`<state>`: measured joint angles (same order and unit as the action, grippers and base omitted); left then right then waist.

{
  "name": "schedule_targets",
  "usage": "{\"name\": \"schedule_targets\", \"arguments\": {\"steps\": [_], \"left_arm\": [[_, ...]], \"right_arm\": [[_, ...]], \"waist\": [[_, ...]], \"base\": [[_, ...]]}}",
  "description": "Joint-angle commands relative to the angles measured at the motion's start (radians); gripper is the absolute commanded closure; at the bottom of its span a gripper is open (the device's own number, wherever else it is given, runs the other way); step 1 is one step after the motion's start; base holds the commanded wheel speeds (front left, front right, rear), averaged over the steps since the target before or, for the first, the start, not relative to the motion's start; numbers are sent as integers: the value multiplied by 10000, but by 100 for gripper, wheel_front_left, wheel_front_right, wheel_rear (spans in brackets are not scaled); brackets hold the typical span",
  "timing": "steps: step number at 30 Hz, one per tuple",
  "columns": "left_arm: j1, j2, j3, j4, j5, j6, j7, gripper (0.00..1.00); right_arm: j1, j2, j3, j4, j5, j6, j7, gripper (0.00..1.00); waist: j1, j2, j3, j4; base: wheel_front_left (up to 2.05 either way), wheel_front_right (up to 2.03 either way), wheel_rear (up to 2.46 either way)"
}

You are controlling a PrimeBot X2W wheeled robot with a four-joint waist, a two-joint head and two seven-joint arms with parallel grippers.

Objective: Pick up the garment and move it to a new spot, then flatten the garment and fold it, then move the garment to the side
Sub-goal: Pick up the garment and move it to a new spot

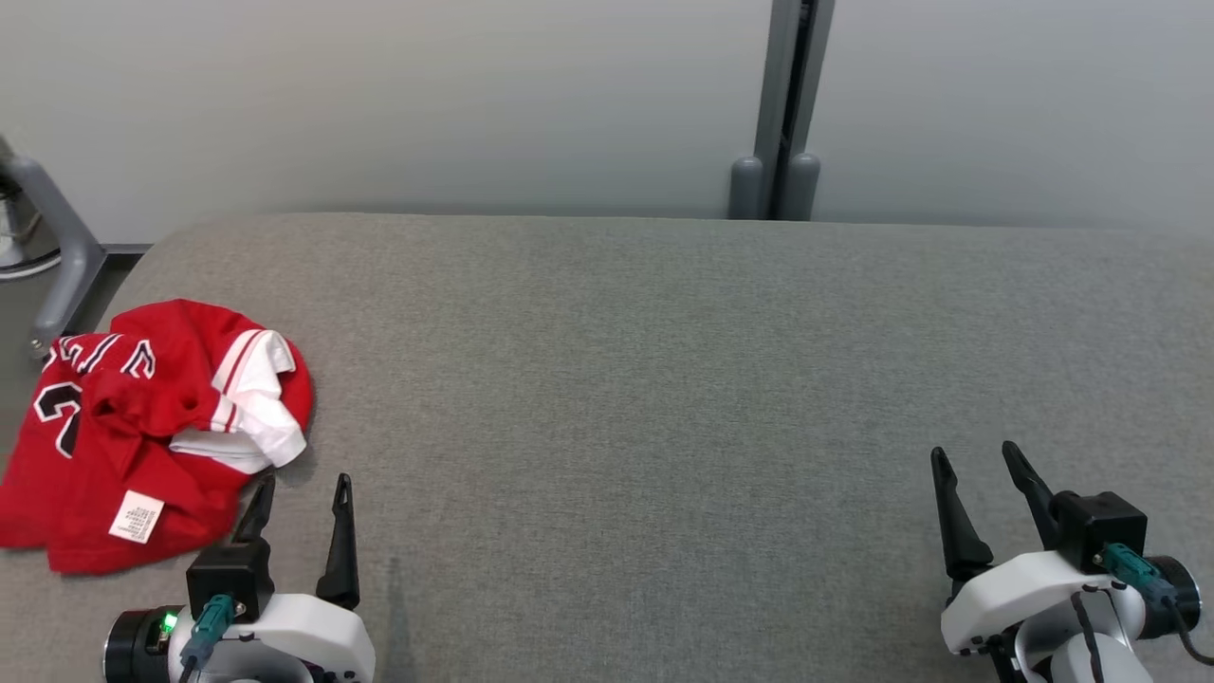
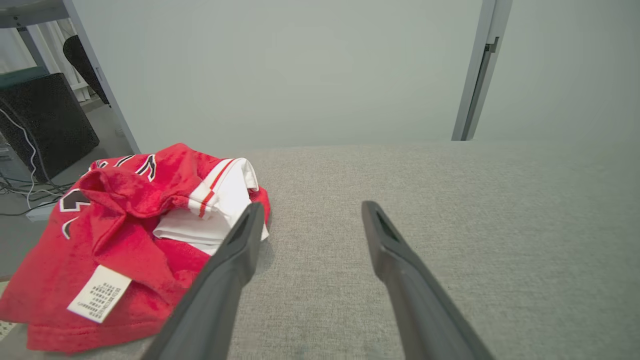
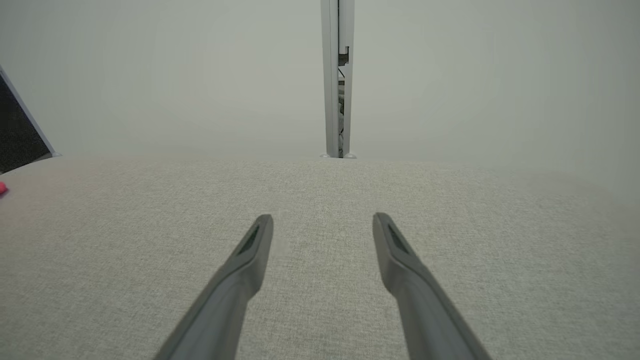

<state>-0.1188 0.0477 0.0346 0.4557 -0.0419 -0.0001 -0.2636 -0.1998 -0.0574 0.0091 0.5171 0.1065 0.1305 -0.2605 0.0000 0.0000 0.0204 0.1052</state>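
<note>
Red garment [image 1: 142, 427], crumpled, with a white sleeve and a white care label [image 1: 136, 517] showing, lies at the left edge of the grey fabric surface [image 1: 616, 379]. Left gripper [image 1: 305, 482] sits just beside the garment's right side, jaws spread wide, nothing between them. Right gripper [image 1: 975, 452] is well apart at lower right over bare fabric, jaws likewise spread, empty.

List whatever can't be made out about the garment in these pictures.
- Head view: lettering on the garment, mostly hidden by crumpled folds.
- Left wrist view: label, print too small to read.
- Left wrist view: a finger of the left claw covers the garment's near edge; contact unclear.
- Right wrist view: red sliver, cut off by the left edge.
</note>
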Motion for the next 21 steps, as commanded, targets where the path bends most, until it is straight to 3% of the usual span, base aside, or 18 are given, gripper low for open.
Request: {"name": "schedule_targets", "arguments": {"steps": [1,15,21], "left_arm": [[-141,61,74,-24,49,-23,-17,0],[51,146,491,-99,104,-40,-17,0],[120,130,616,-41,77,-20,-13,0]], "right_arm": [[17,-18,42,-101,5,4,-70,0],[-67,24,292,-543,97,3,-63,0],[-43,32,348,-598,160,3,-63,0]], "waist": [[0,0,1,428],[0,0,-24,3314],[0,0,-58,4091]], "base": [[0,0,0],[0,0,0],[0,0,0]]}}
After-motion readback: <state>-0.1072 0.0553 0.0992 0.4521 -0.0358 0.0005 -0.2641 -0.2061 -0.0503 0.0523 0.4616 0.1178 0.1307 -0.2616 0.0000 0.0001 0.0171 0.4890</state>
